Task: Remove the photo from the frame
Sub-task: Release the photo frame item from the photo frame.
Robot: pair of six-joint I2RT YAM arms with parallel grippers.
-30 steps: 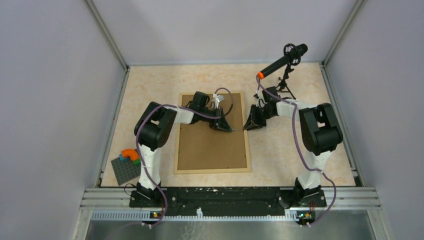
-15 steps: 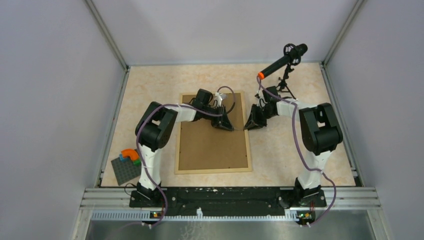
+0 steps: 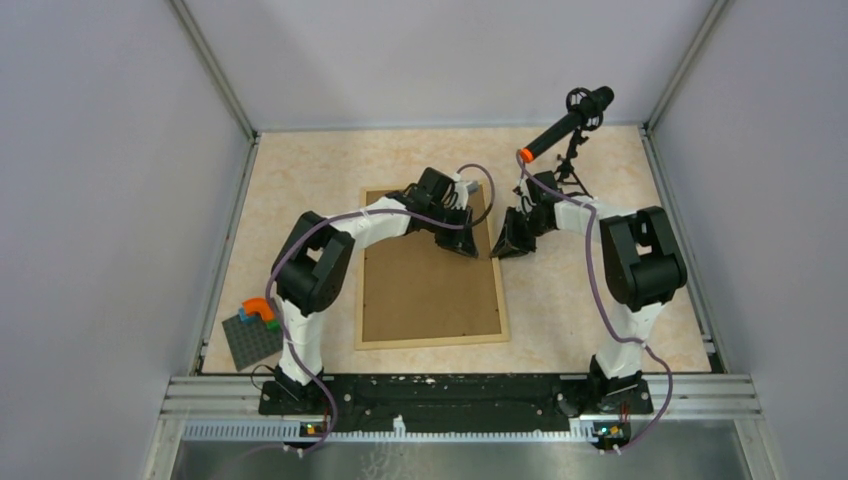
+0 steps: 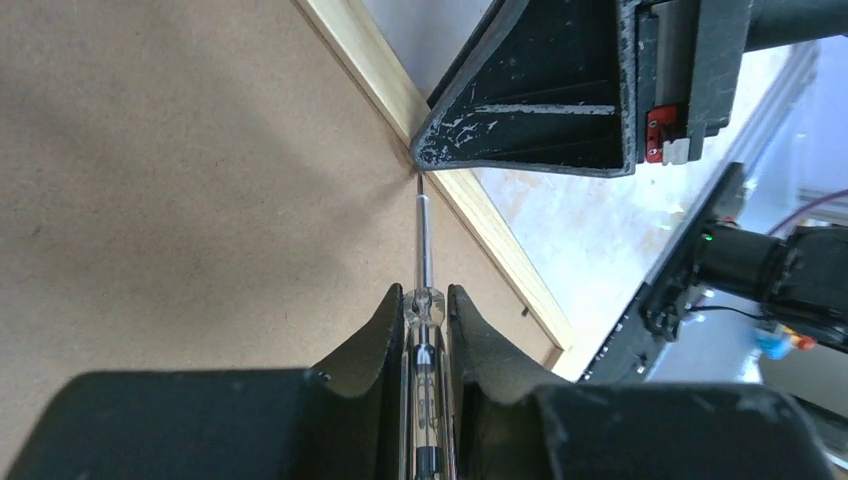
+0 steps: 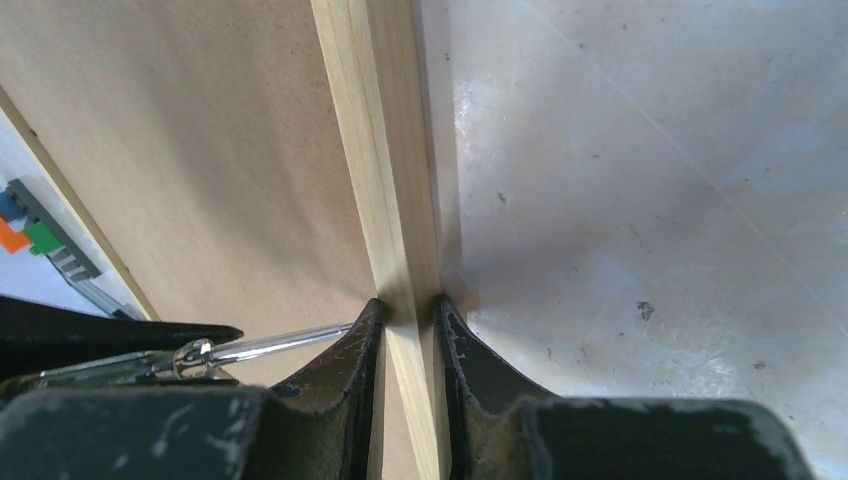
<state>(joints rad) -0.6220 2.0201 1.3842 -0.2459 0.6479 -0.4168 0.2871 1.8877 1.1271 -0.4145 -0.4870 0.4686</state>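
One frame [image 3: 432, 341] (back up), right tool [image 5: 408, 304] clamping

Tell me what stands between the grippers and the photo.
The brown backing board covers the whole opening of the frame, which lies back up, so no photo shows. The left gripper holds a thin metal tool with its tip at the board's edge; the right gripper clamps the frame's rail.

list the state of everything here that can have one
frame: lying flat, face down, brown back up, backing in place
photo: not in sight
left tool: shut on screwdriver
screwdriver: held by its clear handle, tip at the inner edge of the frame's right rail
right tool: shut on the frame's right rail, one finger on each side
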